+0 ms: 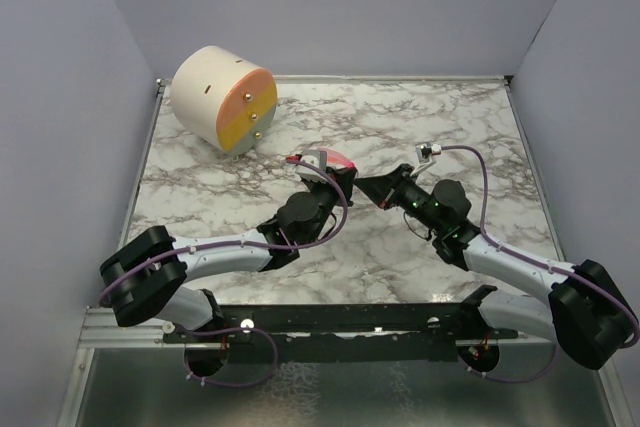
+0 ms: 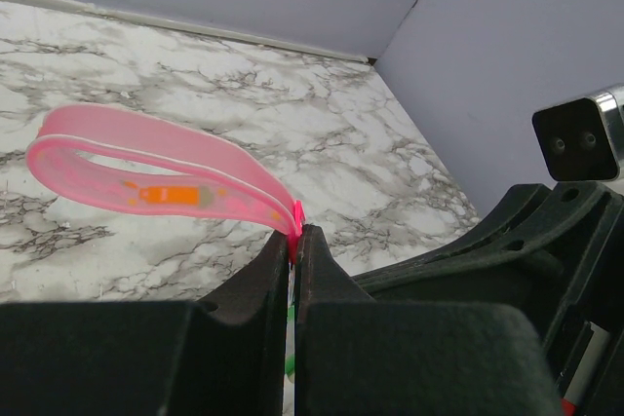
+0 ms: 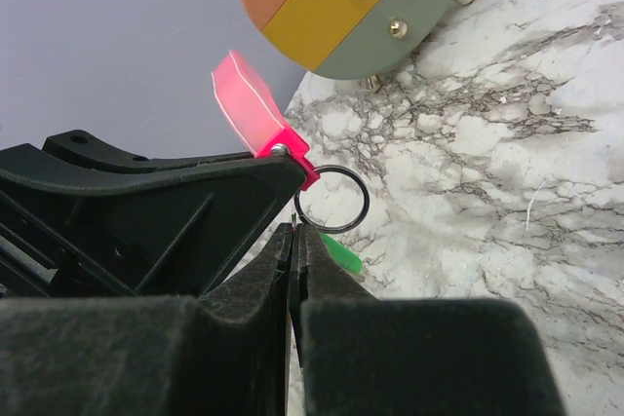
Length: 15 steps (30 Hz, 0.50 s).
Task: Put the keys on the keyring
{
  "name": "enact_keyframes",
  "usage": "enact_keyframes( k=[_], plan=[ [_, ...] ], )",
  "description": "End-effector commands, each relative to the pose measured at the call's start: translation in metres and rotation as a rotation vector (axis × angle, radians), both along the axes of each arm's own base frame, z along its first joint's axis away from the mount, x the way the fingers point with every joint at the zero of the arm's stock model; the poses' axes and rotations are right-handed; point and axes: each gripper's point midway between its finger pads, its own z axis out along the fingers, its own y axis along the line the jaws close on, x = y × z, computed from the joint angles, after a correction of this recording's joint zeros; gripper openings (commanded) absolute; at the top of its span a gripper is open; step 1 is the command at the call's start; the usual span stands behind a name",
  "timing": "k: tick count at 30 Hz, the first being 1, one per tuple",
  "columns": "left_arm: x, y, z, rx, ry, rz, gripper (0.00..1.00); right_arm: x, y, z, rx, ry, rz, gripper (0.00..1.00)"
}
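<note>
The task is judged to be mid-way. The slim pink-red translucent strap of the keyring is clamped at one end by the fully closed left gripper (image 2: 297, 236) and is held up off the white-and-grey marbled table (image 1: 420, 117), near its middle.

In the right wrist view the thin dark wire ring (image 3: 364, 204) is seen touching that clamped end.

The right gripper (image 3: 295, 236) is also closed tight, with its tips met at the ring's lower rim. The short bright green key (image 3: 343, 254) juts out just beside them. Which of the two is pinched cannot be told, nor whether the green key is already on the ring.

The pink strap's long axis is laid roughly across the table. Its free looped end is turned leftward, towards the large cream cylinder with the orange-and-yellow face (image 1: 222, 97). The green key is slanted away from the ring, down towards the marble.
</note>
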Motion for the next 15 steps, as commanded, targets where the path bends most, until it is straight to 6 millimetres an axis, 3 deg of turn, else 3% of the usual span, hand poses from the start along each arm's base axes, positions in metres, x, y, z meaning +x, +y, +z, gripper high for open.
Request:
enact_keyframes(
  k=[1,15],
  plan=[
    [-0.0041,-0.0059,0.0207,-0.048,-0.034,-0.024,0.0,0.0024,-0.0025,-0.0032,0.006,0.007,-0.028,0.01],
    [-0.0059,-0.0088,0.0218,-0.05,-0.036,-0.037,0.0,0.0028,-0.0042,-0.0015,0.012,0.006,-0.037,0.01]
  ],
)
